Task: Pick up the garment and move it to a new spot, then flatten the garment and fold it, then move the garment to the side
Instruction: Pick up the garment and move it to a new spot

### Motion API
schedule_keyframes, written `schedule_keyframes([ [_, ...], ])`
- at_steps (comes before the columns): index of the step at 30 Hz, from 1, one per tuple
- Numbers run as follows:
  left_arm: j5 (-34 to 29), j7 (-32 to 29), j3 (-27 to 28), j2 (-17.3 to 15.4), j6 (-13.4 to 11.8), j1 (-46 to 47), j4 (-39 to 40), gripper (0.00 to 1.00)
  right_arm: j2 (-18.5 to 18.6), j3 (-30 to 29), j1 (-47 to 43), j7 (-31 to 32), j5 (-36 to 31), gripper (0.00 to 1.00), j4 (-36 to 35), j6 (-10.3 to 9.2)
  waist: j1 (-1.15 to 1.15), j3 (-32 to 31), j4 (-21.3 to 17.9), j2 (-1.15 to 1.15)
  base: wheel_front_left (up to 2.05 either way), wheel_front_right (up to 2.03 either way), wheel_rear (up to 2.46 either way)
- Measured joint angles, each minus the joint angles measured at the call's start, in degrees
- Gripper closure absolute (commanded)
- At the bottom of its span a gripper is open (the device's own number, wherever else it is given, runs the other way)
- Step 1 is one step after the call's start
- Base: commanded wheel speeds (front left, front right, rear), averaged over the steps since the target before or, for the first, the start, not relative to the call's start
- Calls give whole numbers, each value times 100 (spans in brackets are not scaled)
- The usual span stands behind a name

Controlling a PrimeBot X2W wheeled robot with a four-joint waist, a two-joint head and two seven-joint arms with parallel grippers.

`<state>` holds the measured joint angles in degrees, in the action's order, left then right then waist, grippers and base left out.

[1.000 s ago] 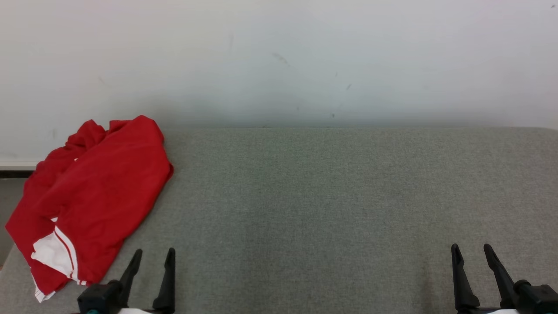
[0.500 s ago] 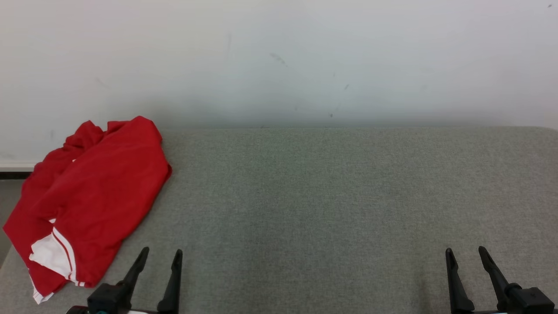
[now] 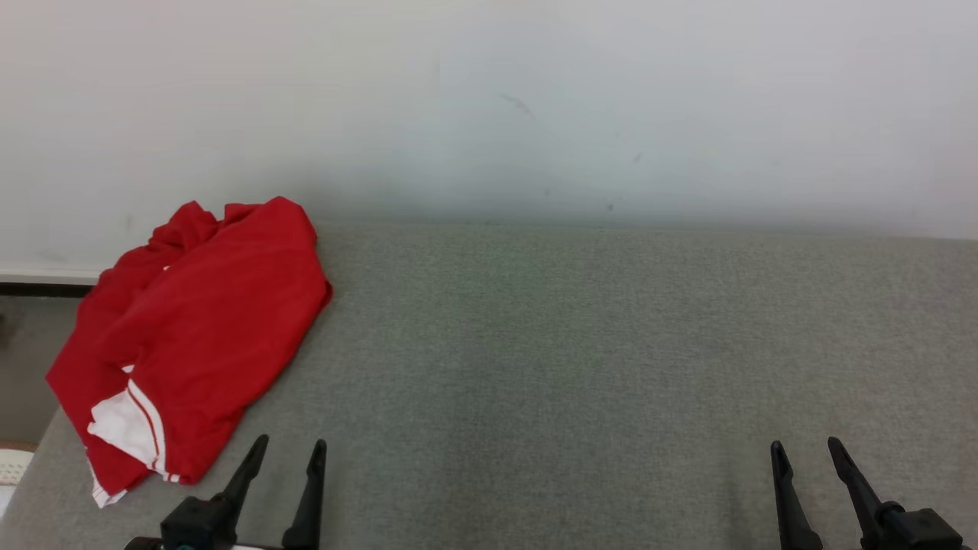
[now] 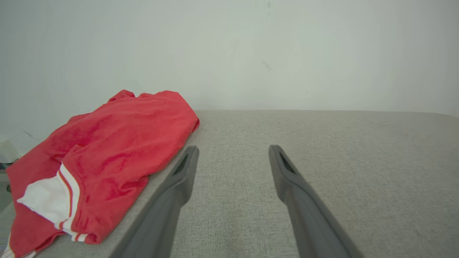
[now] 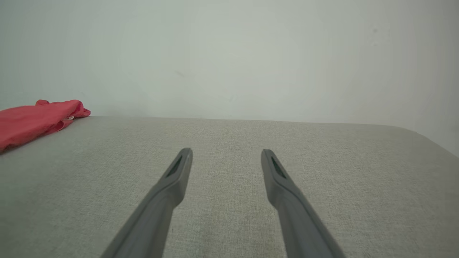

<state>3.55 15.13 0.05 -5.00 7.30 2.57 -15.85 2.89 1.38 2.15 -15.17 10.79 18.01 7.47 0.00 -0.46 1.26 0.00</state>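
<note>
The left jaws stand wide and empty over the grey cloth-covered desk [image 3: 573,344], at seven o'clock in the head view. The right jaws, equally wide and empty, sit at five o'clock. A crumpled red garment [image 3: 199,321] with a white patch and stripes lies at about eleven o'clock from the left jaws, near them but not touching, heaped along the desk's nine o'clock edge. From the right jaws it lies well apart, between nine and ten o'clock. A pale wall [image 3: 535,92] rises behind the desk at twelve.
</note>
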Motion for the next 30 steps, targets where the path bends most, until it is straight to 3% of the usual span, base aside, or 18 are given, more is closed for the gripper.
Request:
schedule_keyframes([
  [20,-2,0,162,-67,5,-283,-86,0,-4,631,-5,-1,243,0,222,1,0,-223,1785,0,0,0,0],
  [24,-2,0,191,-68,5,-311,-56,0,-9,723,10,-1,259,0,244,1,0,-243,1952,0,0,0,0],
  [30,107,0,256,-44,7,-214,-41,0,-7,756,115,-1,222,0,241,1,0,-70,1857,0,0,0,0],
])
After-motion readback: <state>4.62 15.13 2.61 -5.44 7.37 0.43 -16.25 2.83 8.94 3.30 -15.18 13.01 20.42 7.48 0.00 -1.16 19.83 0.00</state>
